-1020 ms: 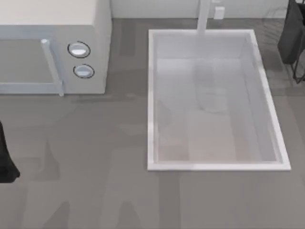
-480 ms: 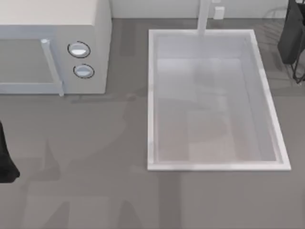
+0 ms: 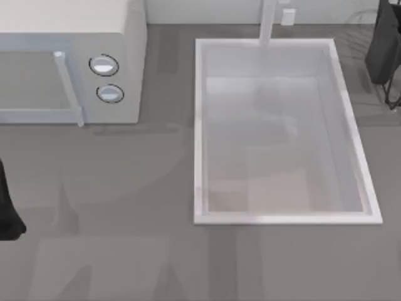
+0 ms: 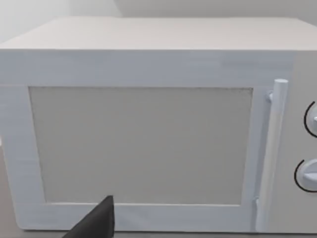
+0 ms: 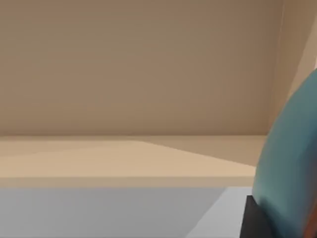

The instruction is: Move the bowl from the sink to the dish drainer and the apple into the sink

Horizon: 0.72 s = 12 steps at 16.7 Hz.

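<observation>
The bowl [image 5: 292, 163] shows in the right wrist view as a curved glossy blue surface close against the camera, with a dark part of the right gripper beneath it; whether the fingers are clamped on it, together or apart cannot be told from here. Beyond the bowl lie a pale flat surface and a plain beige wall. From above, the sink [image 3: 199, 125] is a large white rectangular basin recessed in the grey desk [image 3: 125, 251], its raised rim running unbroken on all four sides and its faucet post [image 3: 268, 22] standing at the far rim. The basin floor is bare, with soft shadows across it. At the top view's right edge, just beyond the sink's far right corner, thin dark wires of the dish drainer [image 3: 393, 97] show below a black part of the drainer. On the left side, the white microwave [image 3: 69, 63] with two round knobs sits at the far edge, well apart from the sink, with open desk between them and across the whole near side. The left arm [image 3: 7, 213] is parked at the left edge; its wrist view faces the microwave door and handle, a dark finger tip [image 4: 96, 223] in front, and the state of its fingers cannot be told.
</observation>
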Each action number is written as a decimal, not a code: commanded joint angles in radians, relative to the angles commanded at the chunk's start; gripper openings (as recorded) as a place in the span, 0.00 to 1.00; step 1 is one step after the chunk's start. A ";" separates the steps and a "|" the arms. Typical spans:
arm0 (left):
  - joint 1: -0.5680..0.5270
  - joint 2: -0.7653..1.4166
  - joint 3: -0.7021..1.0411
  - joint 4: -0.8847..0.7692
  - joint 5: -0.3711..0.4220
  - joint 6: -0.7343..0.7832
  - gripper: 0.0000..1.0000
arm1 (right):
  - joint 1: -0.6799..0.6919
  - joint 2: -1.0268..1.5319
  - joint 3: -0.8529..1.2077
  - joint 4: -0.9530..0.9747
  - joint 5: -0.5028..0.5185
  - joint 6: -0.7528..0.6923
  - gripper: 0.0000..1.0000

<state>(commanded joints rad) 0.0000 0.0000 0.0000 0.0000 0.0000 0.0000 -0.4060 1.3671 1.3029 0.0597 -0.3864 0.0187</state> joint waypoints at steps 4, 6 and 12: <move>0.000 0.000 0.000 0.000 0.000 0.000 1.00 | 0.024 0.139 -0.080 0.222 0.028 -0.002 0.00; 0.000 0.000 0.000 0.000 0.000 0.000 1.00 | 0.040 0.217 -0.134 0.364 0.046 -0.003 0.00; 0.000 0.000 0.000 0.000 0.000 0.000 1.00 | 0.089 0.402 -0.293 0.715 0.099 -0.003 0.00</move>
<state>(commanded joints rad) 0.0000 0.0000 0.0000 0.0000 0.0000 0.0000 -0.3166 1.7691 1.0095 0.7752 -0.2874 0.0161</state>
